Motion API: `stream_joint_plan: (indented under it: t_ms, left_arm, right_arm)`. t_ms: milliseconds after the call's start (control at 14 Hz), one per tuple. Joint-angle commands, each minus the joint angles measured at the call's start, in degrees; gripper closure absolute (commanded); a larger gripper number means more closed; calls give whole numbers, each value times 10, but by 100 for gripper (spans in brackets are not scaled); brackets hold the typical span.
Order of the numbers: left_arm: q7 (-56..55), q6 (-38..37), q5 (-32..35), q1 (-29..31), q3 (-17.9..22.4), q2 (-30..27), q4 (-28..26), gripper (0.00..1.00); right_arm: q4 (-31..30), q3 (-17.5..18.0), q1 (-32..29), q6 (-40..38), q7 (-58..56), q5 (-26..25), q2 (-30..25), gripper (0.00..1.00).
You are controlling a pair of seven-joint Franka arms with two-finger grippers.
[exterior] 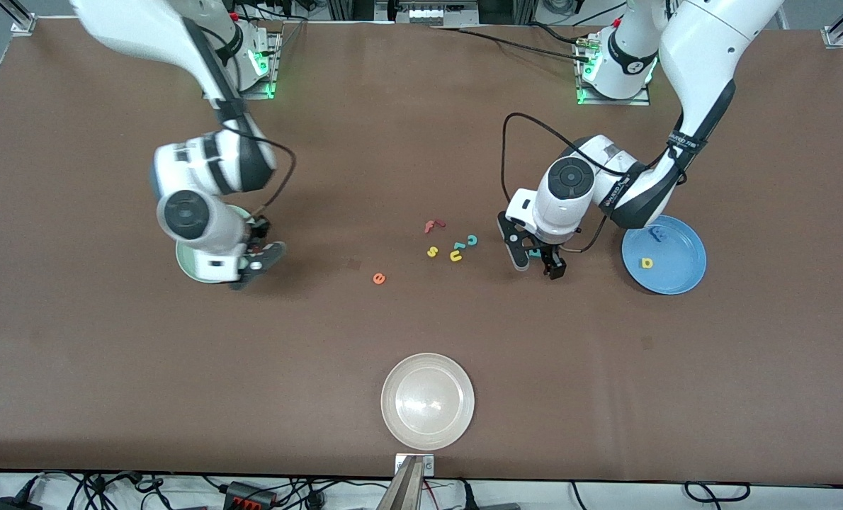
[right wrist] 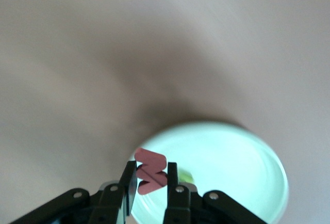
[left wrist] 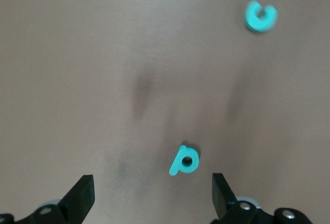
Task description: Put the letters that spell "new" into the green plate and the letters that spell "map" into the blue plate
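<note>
Gripping the pinkish-red "w" (right wrist: 150, 172) between closed fingers, the right pincer (exterior: 255, 258) is held in the air over the edge of the green plate (right wrist: 232, 157), which lies toward the right arm's end of the bench (exterior: 421, 106). A small yellowish-green piece (right wrist: 186, 176) is glimpsed in that plate just beside the fingers; whether it is the "n" cannot be told.

The left pincer (exterior: 535, 261) is spread wide, low over the bench, with the teal "p" (left wrist: 183, 160) lying between its fingertips (left wrist: 81, 195) and not touched by them. The blue plate (exterior: 683, 280) is set near it, toward the left arm's end of the bench, and the yellow "a" (exterior: 647, 263) and the blue "m" (exterior: 655, 233) are seen in it.

The orange "e" (exterior: 379, 279) is left on the bare bench between the two arms, nearer to the front camera than a loose group made up of the red "f" (exterior: 433, 226), the yellow "s" (exterior: 432, 251), the yellow "u" (exterior: 456, 256), the teal "l" (exterior: 458, 246) and the teal "c" (exterior: 472, 240). A white plate (exterior: 428, 401) is placed near the bench edge closest to the front camera.
</note>
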Motion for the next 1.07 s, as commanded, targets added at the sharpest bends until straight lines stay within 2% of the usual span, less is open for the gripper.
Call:
stream_joint_plan:
  t_ms: [0, 142, 356, 498, 570, 641, 712, 854, 997]
  left_arm:
    - [136, -5, 10, 24, -15, 11, -1, 0]
    - [167, -4, 11, 28, -14, 32, -5, 4]
    - [171, -3, 17, 23, -13, 36, -9, 17]
    - [170, -2, 17, 18, -15, 32, -14, 19]
    - [170, 0, 18, 16, -14, 31, -21, 20]
    - [170, 8, 19, 16, -14, 32, -23, 26]
    - [170, 18, 19, 15, -13, 32, -28, 32]
    - [170, 33, 31, 20, -13, 37, -32, 34]
    - [165, 34, 42, 17, -13, 42, -32, 42]
  right_arm:
    - [-83, 13, -39, 18, 25, -11, -37, 87]
    - [-101, 13, -40, 21, 25, -11, -35, 87]
    - [-119, 14, -43, 48, 27, -9, -12, 87]
    - [-119, 14, -42, 54, 27, -8, -8, 83]
    - [-117, 14, -41, 57, 27, -8, -3, 59]
    - [-117, 14, -41, 65, 28, -4, -1, 1]
    - [-116, 14, -41, 66, 28, -4, -2, 0]
    - [-108, 20, -38, 59, 29, 5, -17, 0]
    - [-75, 47, -22, 51, 29, 11, -20, 0]
